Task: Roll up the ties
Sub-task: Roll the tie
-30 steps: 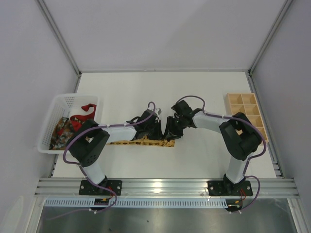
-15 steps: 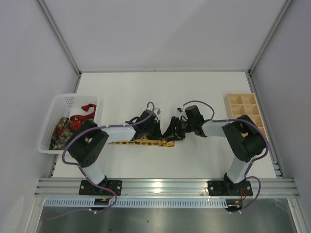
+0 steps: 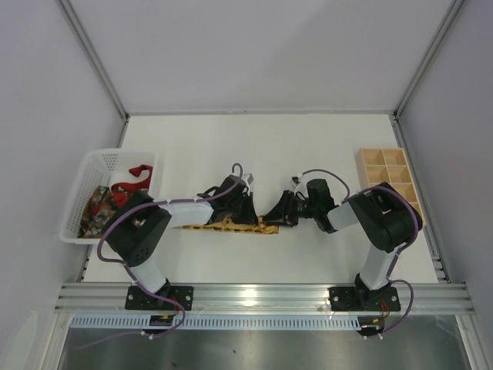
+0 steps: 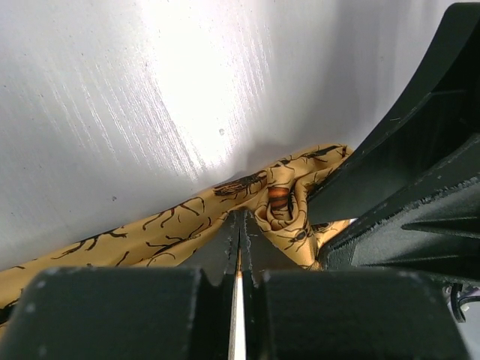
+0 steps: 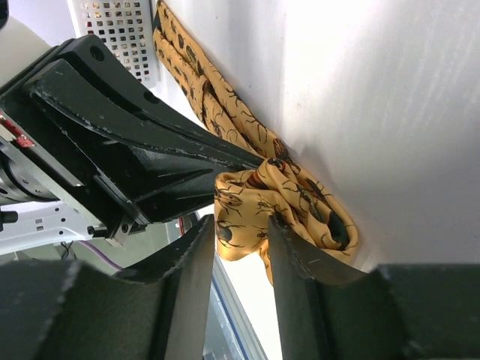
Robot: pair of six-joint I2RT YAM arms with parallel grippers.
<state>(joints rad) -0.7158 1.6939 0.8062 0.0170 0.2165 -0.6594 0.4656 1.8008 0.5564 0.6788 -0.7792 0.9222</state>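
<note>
The yellow-gold tie (image 3: pixel 229 224) lies flat on the table, running left from its curled right end. My left gripper (image 3: pixel 243 210) is shut, with its tips (image 4: pixel 240 219) down on the tie beside the rolled end (image 4: pixel 283 208). My right gripper (image 3: pixel 279 213) is part open around that bunched end (image 5: pixel 251 202), which fills the gap between its two fingers (image 5: pixel 241 222). The rest of the tie (image 5: pixel 196 82) trails off toward the basket. The red tie (image 3: pixel 132 178) and the dark patterned tie (image 3: pixel 96 209) lie in the white basket (image 3: pixel 91 159).
The white basket stands at the table's left edge and also shows in the right wrist view (image 5: pixel 120 30). A wooden compartment box (image 3: pixel 389 182) stands at the right edge. The two grippers are close together, tips almost touching. Purple cables loop over both arms.
My right arm's wrist has swung right and dropped lower, and its gripper has turned while staying at the tie's right end. The left gripper has stayed in place.
</note>
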